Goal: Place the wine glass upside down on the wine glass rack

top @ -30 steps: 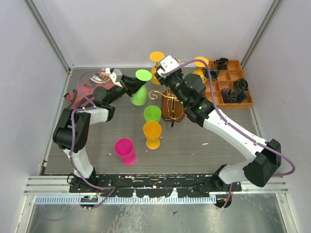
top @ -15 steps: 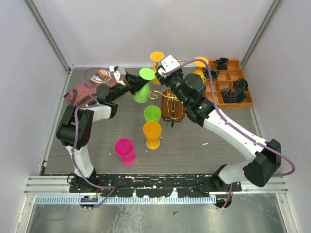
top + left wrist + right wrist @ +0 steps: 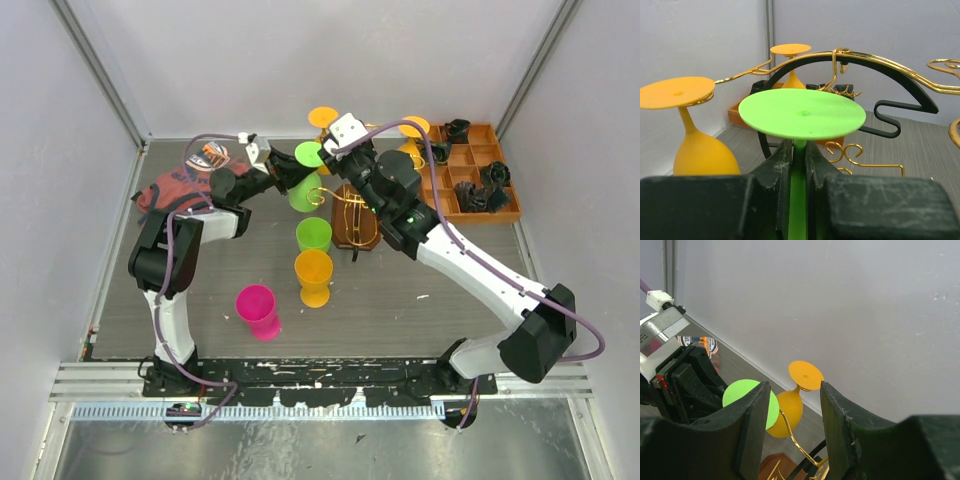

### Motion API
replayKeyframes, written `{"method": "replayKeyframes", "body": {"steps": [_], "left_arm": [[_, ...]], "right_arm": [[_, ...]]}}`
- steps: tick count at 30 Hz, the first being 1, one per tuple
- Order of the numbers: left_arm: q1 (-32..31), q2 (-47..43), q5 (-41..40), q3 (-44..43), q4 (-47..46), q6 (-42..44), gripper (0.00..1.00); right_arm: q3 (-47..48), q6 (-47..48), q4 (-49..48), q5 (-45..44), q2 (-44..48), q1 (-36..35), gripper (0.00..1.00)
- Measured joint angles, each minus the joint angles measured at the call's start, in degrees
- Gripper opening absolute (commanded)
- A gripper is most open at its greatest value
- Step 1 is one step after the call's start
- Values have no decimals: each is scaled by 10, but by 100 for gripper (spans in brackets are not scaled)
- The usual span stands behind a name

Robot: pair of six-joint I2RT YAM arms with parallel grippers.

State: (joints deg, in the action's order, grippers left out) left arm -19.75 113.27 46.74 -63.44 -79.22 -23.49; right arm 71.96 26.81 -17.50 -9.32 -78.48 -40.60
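The wine glass rack [image 3: 352,222] stands mid-table. From the top view, I see only part of its dark oval base and a few gold curls; the right arm covers the rest. The left wrist view cuts off its gold wire arc at the right edge.

The wine glass [image 3: 304,186] is bright green and opaque, with a flat round foot, a thin stem and a rounded bowl. It is inverted, with the foot uppermost and the bowl down, and its long axis runs roughly upright along the stem. It is held off the table just beside the rack's left arms. I cannot tell whether it touches the wire. In the left wrist view the fingers hide its bowl.

The left gripper [image 3: 799,150] is clamped on the stem directly under the foot.

The right gripper [image 3: 793,390] has its fingers parted with nothing between them.

Two orange glasses [image 3: 697,150] hang inverted on the rack.
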Motion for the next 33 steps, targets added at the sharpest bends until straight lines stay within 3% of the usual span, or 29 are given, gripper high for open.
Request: {"method": "replayKeyframes", "body": {"steps": [33], "left_arm": [[-25,31,29,-49,21,-8,0]], "right_arm": [[5,0,0,0,-47,10,51]]}}
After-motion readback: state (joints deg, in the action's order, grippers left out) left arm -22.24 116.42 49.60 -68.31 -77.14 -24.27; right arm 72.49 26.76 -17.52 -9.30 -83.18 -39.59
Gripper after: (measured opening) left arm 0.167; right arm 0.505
